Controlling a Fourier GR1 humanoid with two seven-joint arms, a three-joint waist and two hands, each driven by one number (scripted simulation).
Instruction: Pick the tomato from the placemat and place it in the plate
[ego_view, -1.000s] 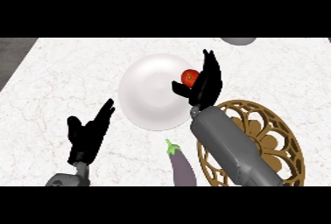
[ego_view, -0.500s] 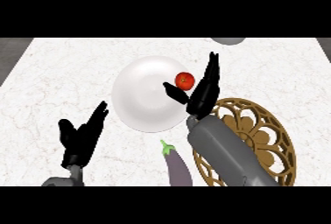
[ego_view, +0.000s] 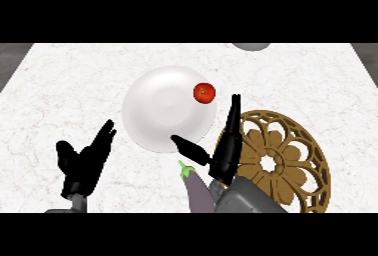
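Small round red tomato (ego_view: 204, 92) is lying on the white round plate (ego_view: 159, 112), up beyond the right hand (ego_view: 224, 150), whose fingers are spreading straight and holding nothing.

red tomato (ego_view: 204, 92), white plate (ego_view: 159, 112), gold openwork placemat (ego_view: 284, 157), purple eggplant (ego_view: 198, 192)

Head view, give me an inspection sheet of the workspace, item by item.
Surface: white marbled counter.
Job's things: tomato lies on the white plate, near its right rim; gold openwork placemat sits right of the plate.
Clutter: eggplant at the lower edge; grey object cut off at the top.
Hands: right hand open, apart from the tomato; left hand open, resting lower left.
Cables: nothing seen.
Surroundings: dark strips beyond the counter's corners.
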